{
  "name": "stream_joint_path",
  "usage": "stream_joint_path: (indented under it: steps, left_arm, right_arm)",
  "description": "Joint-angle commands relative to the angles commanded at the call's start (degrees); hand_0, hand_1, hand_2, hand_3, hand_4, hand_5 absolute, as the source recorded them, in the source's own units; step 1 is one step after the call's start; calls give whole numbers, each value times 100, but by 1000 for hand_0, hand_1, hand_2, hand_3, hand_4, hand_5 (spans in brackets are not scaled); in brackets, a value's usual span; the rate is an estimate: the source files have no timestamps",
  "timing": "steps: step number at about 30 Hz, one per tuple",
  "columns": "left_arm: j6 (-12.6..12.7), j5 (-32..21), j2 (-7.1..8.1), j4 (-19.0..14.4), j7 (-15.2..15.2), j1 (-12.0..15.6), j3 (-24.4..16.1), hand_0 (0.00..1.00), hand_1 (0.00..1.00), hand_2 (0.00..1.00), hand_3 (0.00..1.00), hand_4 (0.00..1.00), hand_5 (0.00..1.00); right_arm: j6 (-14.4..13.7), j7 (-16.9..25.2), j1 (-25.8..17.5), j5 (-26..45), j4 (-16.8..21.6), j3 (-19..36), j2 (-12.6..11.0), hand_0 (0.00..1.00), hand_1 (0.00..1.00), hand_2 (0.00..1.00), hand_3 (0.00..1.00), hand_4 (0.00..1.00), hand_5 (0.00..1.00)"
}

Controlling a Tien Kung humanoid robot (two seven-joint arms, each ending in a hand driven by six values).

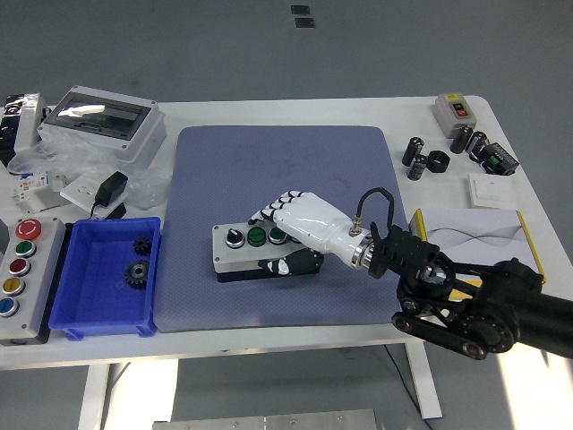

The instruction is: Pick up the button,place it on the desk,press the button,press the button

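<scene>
Grey floor behind, white table point(269, 112) up front, and a big blue-grey mat point(286, 161) spread across the middle of it.

Starting at the far left: a grey control station point(22, 269) with a column of coloured buttons, red mushroom at the top. Just beside it, a blue bin point(89, 318) with two dark gears point(139, 260) lying inside. Behind that, a clear-lidded enclosure point(103, 121), some bagged parts and a black adapter point(112, 188).

Now to the centre of the mat, and this is where the action is: the button box point(237, 251), grey body with a black selector knob and green buttons on its top face. The right hand point(300, 228), white-shelled, is still around the box's right end, fingers draped over the top and the thumb tucked underneath at the front. A loosening grasp, by the look of it. The box seems slightly tilted, its black base showing under its near edge, so it may be a touch off the mat or only just meeting it; hard to call.

Further right, the black forearm point(466, 305) runs off toward the corner, passing a yellow-edged box point(470, 224). Far right: black cylinders point(421, 161), a small red-button switch point(452, 112), a white plate point(492, 190).

No left hand in shot.

Scoreline: pickup looks done, placing is under way or nearly finished. Release is under way; both presses remain.
</scene>
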Motion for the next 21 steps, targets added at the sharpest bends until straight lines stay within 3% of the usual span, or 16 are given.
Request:
stream_joint_path:
  steps: [21]
  left_arm:
    - [-244,32,-15,0,-90,19,-13,636,589,548,592,665,308]
  right_arm:
    - [231,102,-48,115,309,248,-239,835,800,804,868,459,2]
